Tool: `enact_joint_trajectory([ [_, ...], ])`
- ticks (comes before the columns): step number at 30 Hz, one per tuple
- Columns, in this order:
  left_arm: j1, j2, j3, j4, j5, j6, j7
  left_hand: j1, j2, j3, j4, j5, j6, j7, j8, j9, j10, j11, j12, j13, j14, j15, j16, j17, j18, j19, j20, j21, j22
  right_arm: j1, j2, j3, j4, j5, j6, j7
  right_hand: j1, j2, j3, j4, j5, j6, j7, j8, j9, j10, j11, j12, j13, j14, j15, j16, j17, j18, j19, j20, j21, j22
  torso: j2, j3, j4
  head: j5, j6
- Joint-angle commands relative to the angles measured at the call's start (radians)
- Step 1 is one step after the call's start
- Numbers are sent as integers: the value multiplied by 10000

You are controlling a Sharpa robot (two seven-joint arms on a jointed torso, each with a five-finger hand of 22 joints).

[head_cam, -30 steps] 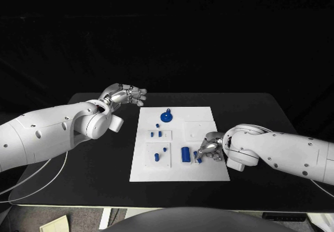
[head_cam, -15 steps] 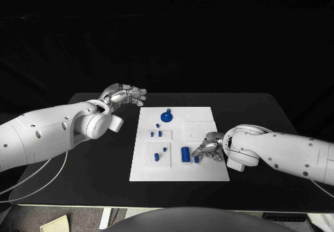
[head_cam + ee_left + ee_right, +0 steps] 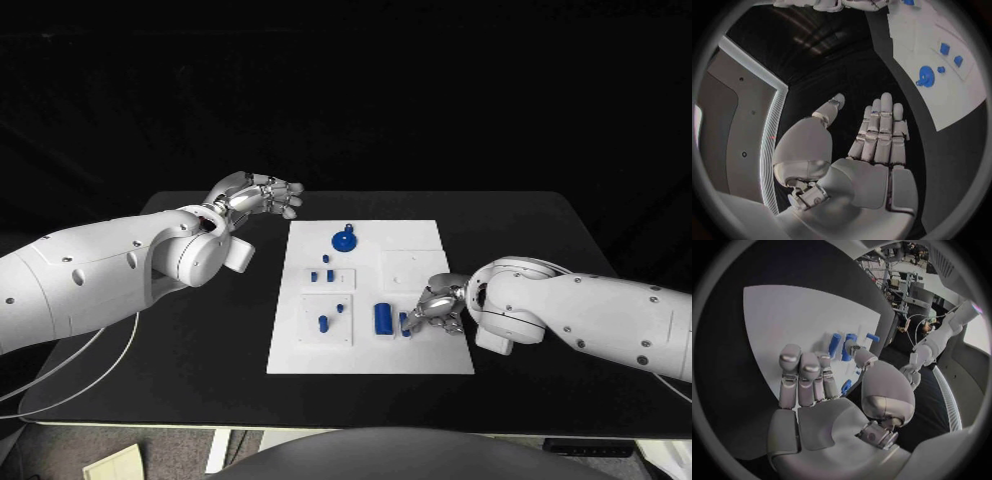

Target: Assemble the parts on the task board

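The white task board (image 3: 418, 240) lies in the middle of the black table, with several blue parts on it. A round blue part (image 3: 345, 240) sits at its far end and a thick blue cylinder (image 3: 382, 318) near its front right. My right hand (image 3: 437, 309) is low over the board's right side with its fingers close together and partly curled. A small blue part (image 3: 405, 322) lies just beside its fingertips (image 3: 811, 361), and it shows through the gap by the thumb (image 3: 846, 386). My left hand (image 3: 260, 195) hovers off the board's far left corner, flat and holding nothing (image 3: 879, 130).
More small blue parts (image 3: 323, 324) stand in the board's left column (image 3: 327, 274). Bare black table (image 3: 548, 240) lies on both sides of the board. White cables (image 3: 87, 360) hang off the table's left front edge.
My right hand has shifted slightly on the board's right side, and the small blue part by its fingers is in about the same place. The left hand has stayed still.
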Motion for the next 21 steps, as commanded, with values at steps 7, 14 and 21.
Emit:
enact_joint_trajectory([
  [7,8,56,7,-26,-15,117,54,-12,87,-12,-59,20,-56,-14,49,-12,-10,-50,31,-15,82,-9,-74,14,-18,10,-18,-69,80,-8,-111,-2,121,-235,745,440,649,233,-385,-710,-37,-17,-24,58,-5,-66,3,42,10,4,-14,-50,12,435,-34,-1,-22,82,12,1,-11,-28,-5],
  [14,8,52,7,-22,-15,119,49,-10,90,-11,-60,20,-57,-13,49,-12,-11,-50,30,-15,83,-8,-77,18,-18,10,-18,-72,83,-10,-89,-2,109,-249,638,359,709,419,-449,-749,-48,14,-32,83,-3,-48,-5,43,7,5,-19,-50,17,435,-28,16,-28,76,3,6,6,-37,-17],
  [21,8,53,7,-16,-15,124,48,-10,91,-10,-61,20,-57,-13,50,-13,-11,-49,30,-15,82,-8,-81,22,-19,10,-18,-75,86,-16,-27,-3,36,-336,462,278,661,781,-477,-679,-53,60,-52,116,3,-21,-23,44,2,0,-35,-49,26,435,-26,33,-37,68,3,-1,4,-46,-27],
])
